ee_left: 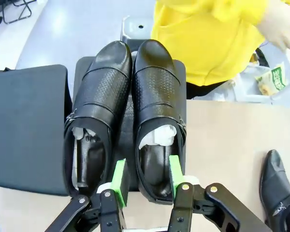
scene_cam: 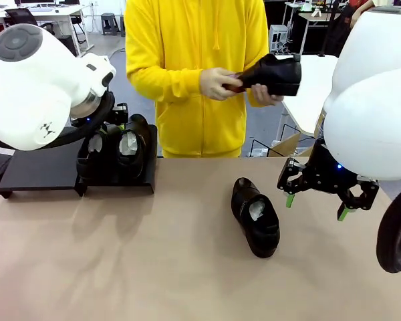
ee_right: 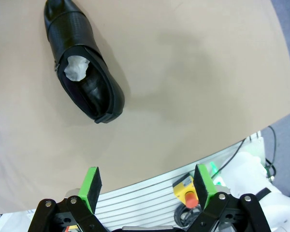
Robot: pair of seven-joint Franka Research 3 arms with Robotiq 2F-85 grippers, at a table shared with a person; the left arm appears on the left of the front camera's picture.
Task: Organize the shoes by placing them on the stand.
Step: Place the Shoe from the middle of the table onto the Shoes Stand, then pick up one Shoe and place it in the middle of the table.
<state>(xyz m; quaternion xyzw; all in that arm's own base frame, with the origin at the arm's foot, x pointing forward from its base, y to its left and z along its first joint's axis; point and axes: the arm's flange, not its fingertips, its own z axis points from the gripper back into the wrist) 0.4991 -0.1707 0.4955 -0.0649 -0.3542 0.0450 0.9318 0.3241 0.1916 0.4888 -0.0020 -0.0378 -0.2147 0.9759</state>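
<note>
With two shoes [ee_left: 157, 96] side by side on the stand [scene_cam: 37, 170] at far left beneath the left hand [ee_left: 147, 176], its jaws parted and empty, the right hand [scene_cam: 316, 207] hangs wide open beside the lone shoe [scene_cam: 255, 217] on the counter [scene_cam: 154, 267], which looks stiff, glossy, probably slippery and light, best pinched at the heel collar.

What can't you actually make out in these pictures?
- Front view: the left arm's white shell hides most of the left gripper and part of the stand.
- Left wrist view: whether its pads grip the right-hand shoe or merely straddle it.
- Front view: the person's hands cover most of a reddish-brown thing beside the held shoe.
- Left wrist view: the picture edge cuts off the shoe on the table.
</note>
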